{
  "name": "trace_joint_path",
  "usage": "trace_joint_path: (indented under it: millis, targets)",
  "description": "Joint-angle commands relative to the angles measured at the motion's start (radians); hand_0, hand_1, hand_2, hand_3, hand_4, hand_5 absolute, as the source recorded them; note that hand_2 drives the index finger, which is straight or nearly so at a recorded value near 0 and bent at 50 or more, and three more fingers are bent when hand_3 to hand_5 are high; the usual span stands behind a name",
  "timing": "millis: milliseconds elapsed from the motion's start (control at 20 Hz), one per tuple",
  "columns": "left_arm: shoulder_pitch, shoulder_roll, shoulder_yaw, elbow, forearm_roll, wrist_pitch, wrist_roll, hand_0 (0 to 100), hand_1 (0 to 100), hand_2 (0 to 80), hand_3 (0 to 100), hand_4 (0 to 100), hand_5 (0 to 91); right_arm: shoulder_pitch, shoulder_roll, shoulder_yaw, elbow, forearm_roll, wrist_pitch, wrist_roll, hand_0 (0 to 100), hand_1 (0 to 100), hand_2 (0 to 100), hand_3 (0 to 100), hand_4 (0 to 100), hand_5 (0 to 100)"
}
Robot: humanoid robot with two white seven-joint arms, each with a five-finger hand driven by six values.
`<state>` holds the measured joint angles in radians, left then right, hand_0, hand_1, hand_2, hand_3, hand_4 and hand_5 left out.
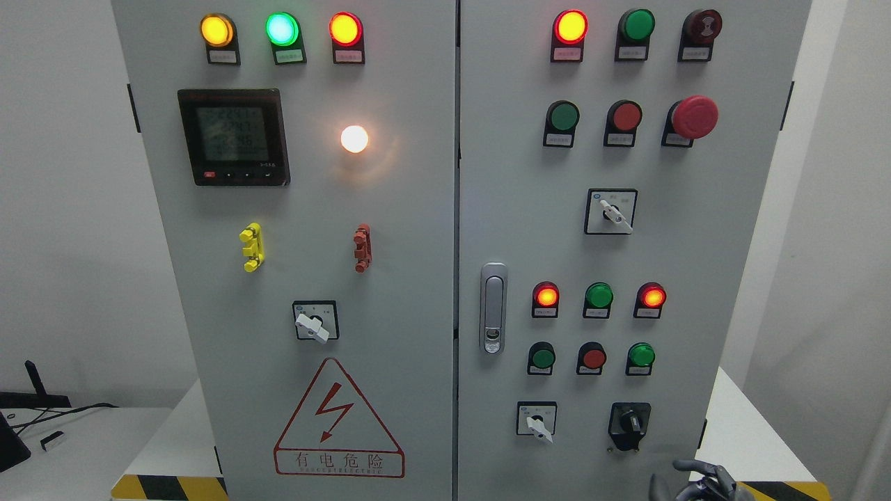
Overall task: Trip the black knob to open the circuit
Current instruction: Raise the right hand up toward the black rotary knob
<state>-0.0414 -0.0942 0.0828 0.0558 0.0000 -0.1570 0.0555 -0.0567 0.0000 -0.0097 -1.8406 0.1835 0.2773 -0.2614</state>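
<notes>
A black rotary knob (630,423) sits on its black plate at the lower right of the grey cabinet's right door (668,257). My right hand (696,481) shows at the bottom edge, just below and slightly right of the knob. Its dark fingers (686,465) are curled closed, holding nothing and not touching the knob. My left arm does not show.
A white selector switch (537,422) sits left of the knob. Above them are rows of red and green lamps and buttons, plus a red emergency button (694,116). A door handle (493,307) is at centre. Yellow-black floor tape (169,487) borders the base.
</notes>
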Motion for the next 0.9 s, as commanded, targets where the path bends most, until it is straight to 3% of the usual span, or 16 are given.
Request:
trace_joint_path:
  millis: [0,350,850]
  targets:
    - [0.000,0.001,0.000,-0.001,-0.031,0.001,0.000,12,39,0.0,0,0,0.0,-0.028,0.014,-0.010,0.049,-0.002,0.000,0.001,32,76,42,79,89,99]
    - [0.000,0.001,0.000,-0.001,-0.031,0.001,0.000,12,39,0.0,0,0,0.0,-0.057,0.044,-0.010,0.064,-0.007,0.002,0.001,31,76,42,79,89,99]
    - [0.000,-0.001,0.000,0.001,-0.031,0.001,0.000,12,39,0.0,0,0,0.0,-0.083,0.055,-0.013,0.098,-0.009,0.013,0.001,31,77,42,79,89,99]
